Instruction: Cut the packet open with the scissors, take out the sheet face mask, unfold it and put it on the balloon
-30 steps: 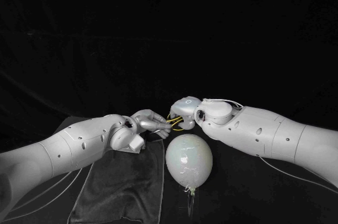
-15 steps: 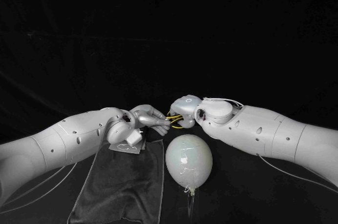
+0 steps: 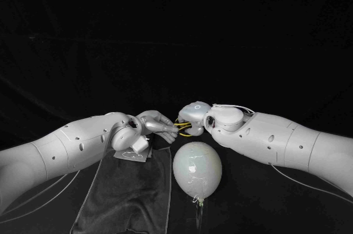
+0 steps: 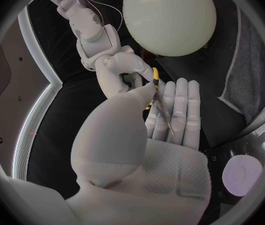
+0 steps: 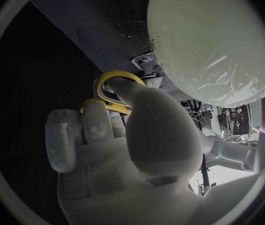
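Noted left arm [image 3: 66, 147] raised a little against a second ago, baring more of packet [image 3: 125, 193], partly hidden under the wrist before; no real shift seen in right arm [image 3: 286, 139] or balloon [image 3: 196, 167]. Logged both arms reaching in from opposite side edges and meeting over the middle of the tabletop. Logged dark cloth lying flat, left of centre, running from just below the left wrist to the near edge; small pale packet on its far end; cloth's long side just beside the balloon, cannot tell whether touching. Logged balloon pale and egg-shaped, lying at centre close to the near edge, neck toward that edge, far end just short of the two hands. Found left hand [image 3: 156, 124] with fingers straight and pressed side by side, thumb folded over them, pinching the blades of scissors [image 3: 181, 128] against them (left wrist view [image 4: 164, 112]). Found right hand [image 3: 195, 114] curled on the yellow handles, thumb pushed through one loop (right wrist view [image 5: 115, 73]), gripping the tool. Placed scissors between the two hands, just beyond the balloon's far end, held at both ends, apart from the packet.
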